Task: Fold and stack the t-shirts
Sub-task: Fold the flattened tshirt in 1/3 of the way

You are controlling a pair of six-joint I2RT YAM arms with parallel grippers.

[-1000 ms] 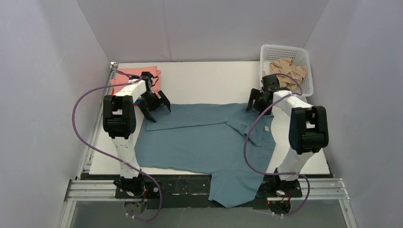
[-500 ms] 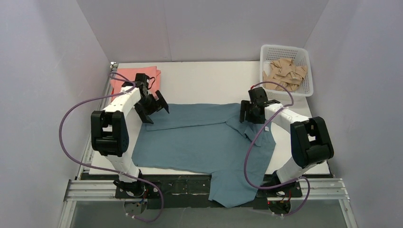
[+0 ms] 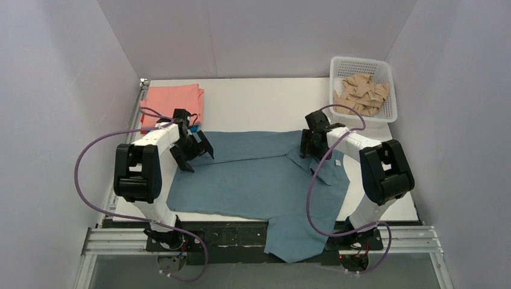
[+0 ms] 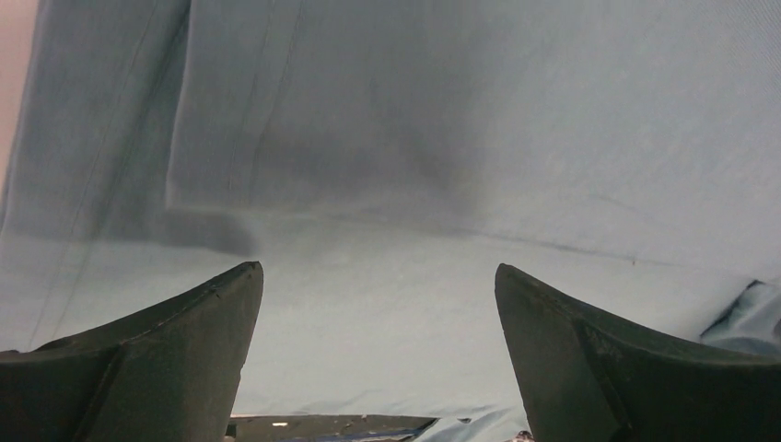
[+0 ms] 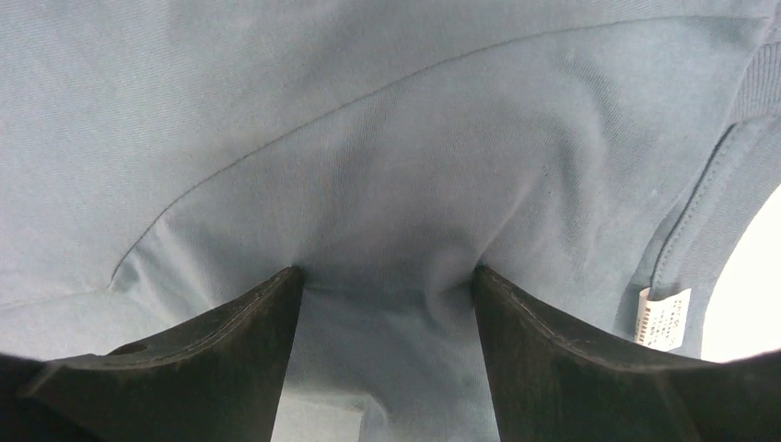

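- Fabric of the grey-blue t-shirt (image 3: 259,174) spreads across the table (image 3: 265,96), with the far edge folded over and one end hanging off the near side.
- Left gripper (image 3: 194,150) is over the shirt's far-left corner, fingers wide apart, holding nothing.
- Right gripper (image 3: 308,144) is beside the collar, fingers apart; the tips seem to press into puckered cloth.
- Salmon-pink t-shirt (image 3: 172,99) lies folded at the far left.

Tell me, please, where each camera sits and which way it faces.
Top external: above, behind the bases, looking down on the table; both arms, left gripper and right gripper show.
Left wrist: on the left arm, looking down past its open fingers at the grey-blue t-shirt.
Right wrist: on the right arm, looking down between its fingers at the shirt's puckered cloth.
Shared: all three show that t-shirt.
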